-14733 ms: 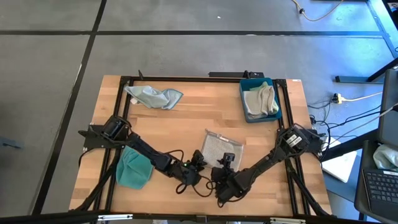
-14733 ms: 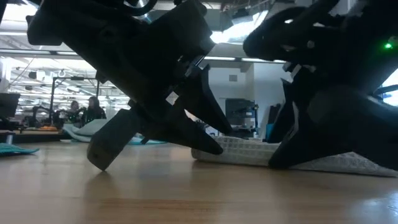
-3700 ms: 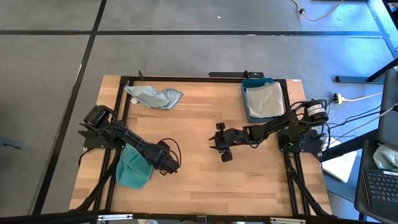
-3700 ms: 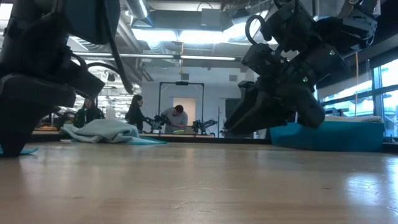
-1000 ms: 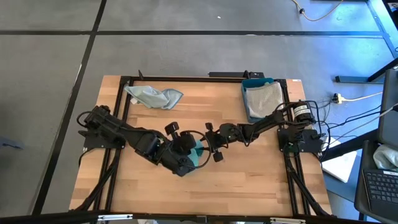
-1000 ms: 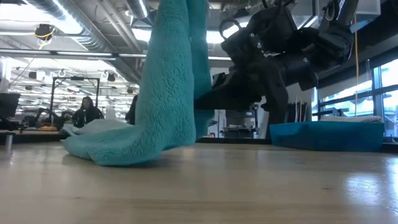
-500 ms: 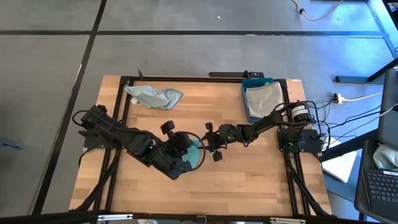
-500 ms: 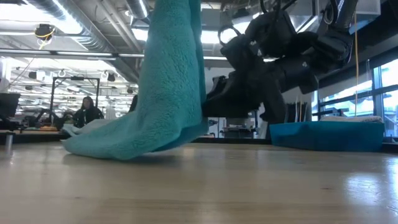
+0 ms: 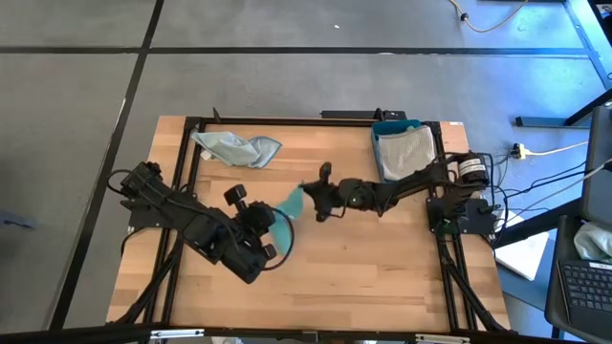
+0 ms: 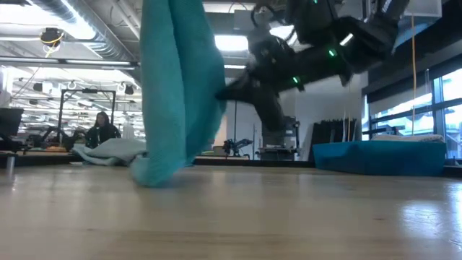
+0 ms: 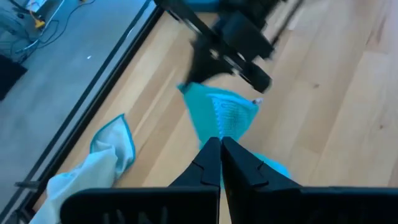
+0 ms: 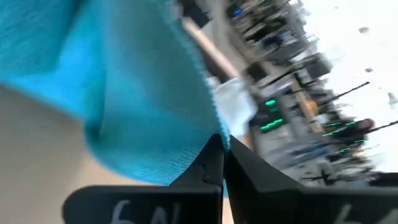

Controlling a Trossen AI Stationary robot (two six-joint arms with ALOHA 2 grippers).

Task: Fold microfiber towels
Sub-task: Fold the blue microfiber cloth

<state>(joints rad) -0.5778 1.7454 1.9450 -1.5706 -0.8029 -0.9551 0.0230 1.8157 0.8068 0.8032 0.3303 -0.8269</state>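
A teal microfiber towel hangs over the middle of the table between my two grippers; in the low view it drops from above the picture. My left gripper is shut on it at its near left side. My right gripper is shut on its edge at the far right side. A pale blue towel lies crumpled at the far left. A folded grey towel lies in the blue tray. My left gripper pinches a bunched part of the teal towel between its two fingertips, slanting down from the table's left. The cloth runs from there toward my right gripper, and its lower end rests on the table. My right gripper pinches the teal towel's edge between its two fingers, coming nearly level from the table's right. The cloth hangs below and beside the fingers; one layer or several, I cannot tell.
The blue tray stands at the far right corner, and the pale blue towel lies near the far left corner. Bare wood stretches across the near half of the table. Beyond the table, people sit at benches.
My right gripper has shut on the teal towel's edge, rolled, and risen toward the far left. My left gripper has gone toward the table's left with its hold. The towel's spread lower part has been drawn up and left into a narrow hanging bunch.
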